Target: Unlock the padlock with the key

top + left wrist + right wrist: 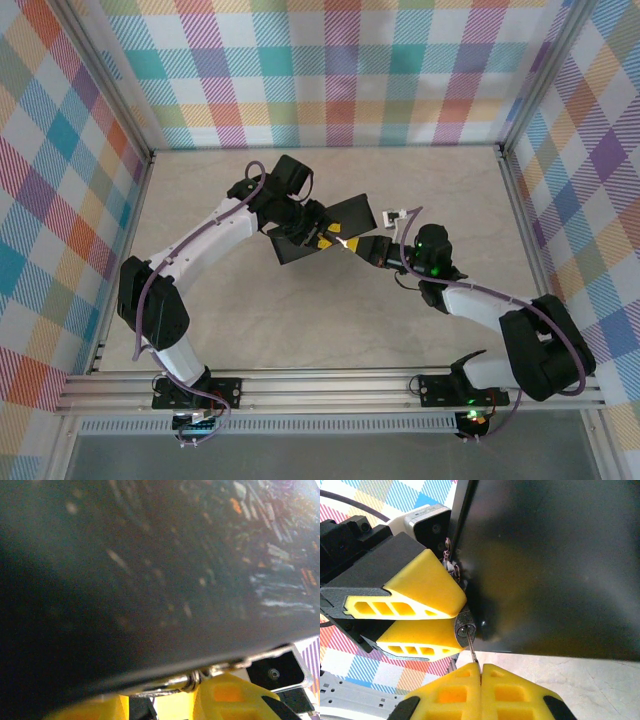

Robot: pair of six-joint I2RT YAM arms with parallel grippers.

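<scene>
In the right wrist view the padlock (465, 629), a small dark body with a round keyhole face, is pinched between the two yellow fingers (422, 587) of my left gripper (457, 615). The key (473, 652), a thin silvery blade, runs from that keyhole down into my right gripper (481, 666), which is shut on it. The padlock hangs at the edge of the dark tin (555, 565). From above, the left gripper (322, 238) and right gripper (362, 247) meet tip to tip at the edge of the tin (345, 215). A silvery metal loop (195, 680) shows between the left fingers (225, 695).
Over the beige tabletop (330, 330), the tin's dark surface (150, 570) looms close to the left wrist camera. Plaid walls (60, 200) enclose the table on three sides. Aluminium rails (330, 385) run along the near edge by the arm bases.
</scene>
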